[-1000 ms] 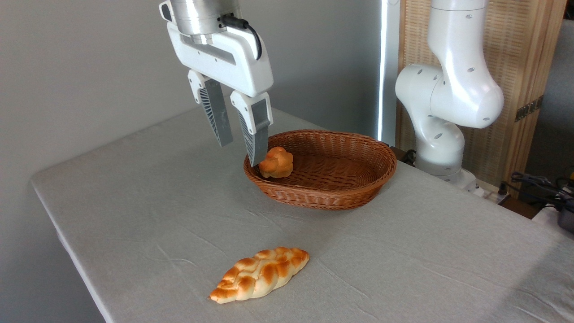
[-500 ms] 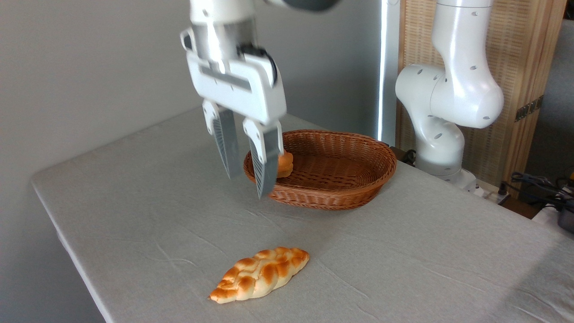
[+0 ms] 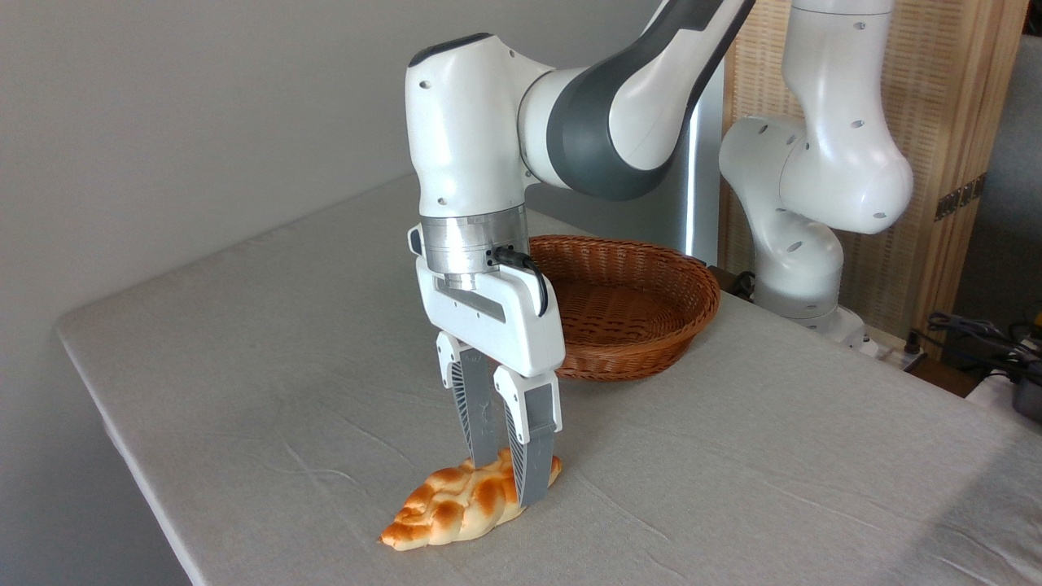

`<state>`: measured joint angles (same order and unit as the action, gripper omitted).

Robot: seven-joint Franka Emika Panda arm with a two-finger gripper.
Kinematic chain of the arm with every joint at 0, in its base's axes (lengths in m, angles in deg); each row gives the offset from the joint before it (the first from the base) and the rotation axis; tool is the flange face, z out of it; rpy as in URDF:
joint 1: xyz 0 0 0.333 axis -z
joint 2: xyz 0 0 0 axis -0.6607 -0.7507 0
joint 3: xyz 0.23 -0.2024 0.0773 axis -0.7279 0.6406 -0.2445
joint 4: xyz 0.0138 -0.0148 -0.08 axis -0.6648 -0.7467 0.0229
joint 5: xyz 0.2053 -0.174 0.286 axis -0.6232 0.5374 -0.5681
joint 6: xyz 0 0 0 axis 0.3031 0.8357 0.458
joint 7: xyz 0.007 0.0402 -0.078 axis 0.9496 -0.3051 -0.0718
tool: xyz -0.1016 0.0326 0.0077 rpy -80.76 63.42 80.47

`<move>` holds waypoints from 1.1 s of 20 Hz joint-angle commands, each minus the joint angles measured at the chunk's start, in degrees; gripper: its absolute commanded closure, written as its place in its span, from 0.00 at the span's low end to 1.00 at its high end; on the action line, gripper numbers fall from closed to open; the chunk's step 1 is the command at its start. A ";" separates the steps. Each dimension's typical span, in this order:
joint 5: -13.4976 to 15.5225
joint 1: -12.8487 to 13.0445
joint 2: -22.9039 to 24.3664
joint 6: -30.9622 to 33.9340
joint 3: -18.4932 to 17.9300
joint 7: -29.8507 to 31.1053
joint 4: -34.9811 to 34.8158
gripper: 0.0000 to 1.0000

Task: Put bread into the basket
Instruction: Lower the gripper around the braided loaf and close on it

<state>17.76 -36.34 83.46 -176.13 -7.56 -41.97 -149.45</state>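
Observation:
The bread (image 3: pixel 444 509), a long braided loaf, pale cream with browned ridges, lies on the grey tablecloth near the front edge. My gripper (image 3: pixel 506 483) points straight down over the loaf's right end. It is open, one finger behind the loaf and one in front, tips down at the cloth. The reddish-brown wicker basket (image 3: pixel 651 262) stands behind the gripper, up and to the right. My wrist and gripper body cover the basket's left part.
The arm's white base (image 3: pixel 802 244) rises at the table's back right, beside a wooden screen (image 3: pixel 961 122). Cables (image 3: pixel 977 338) lie off the table's right side. The table (image 3: pixel 244 342) has its front-left edge close to the loaf.
The gripper has come from the basket's left rim forward and down onto the loaf, and its fingers now straddle it. The loaf has not moved.

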 commanded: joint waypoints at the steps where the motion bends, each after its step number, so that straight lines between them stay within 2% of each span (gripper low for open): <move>1: -0.89 1.76 0.21 -0.68 -1.35 -0.22 -0.04 0.00; 3: -0.98 1.67 0.38 -2.25 -1.70 -0.30 0.39 0.00; 5: -0.72 1.76 0.64 -5.85 -4.59 -0.13 0.66 0.00; 6: -0.54 2.11 0.65 -6.13 -4.69 0.05 0.57 0.00; 7: 0.33 3.42 0.65 -6.13 -4.95 0.48 0.48 0.00; 8: 2.51 4.65 0.47 -6.13 -5.22 0.92 0.40 0.00; 9: 5.23 5.27 0.30 -6.05 -5.22 1.36 0.31 0.00; 10: 6.74 5.45 0.12 -5.87 -5.22 1.71 0.05 0.00; 12: 7.45 5.54 -0.06 -5.87 -5.22 2.33 -0.83 0.00; 14: 10.43 6.67 -0.32 -5.87 -5.22 2.86 -1.01 0.00; 16: 10.88 6.77 -1.20 -5.96 -5.31 2.77 -1.01 0.00; 22: 9.48 6.86 -2.34 -6.04 -5.31 2.24 -1.19 0.00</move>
<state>27.57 -30.59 81.11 -181.34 -11.69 -40.10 -150.49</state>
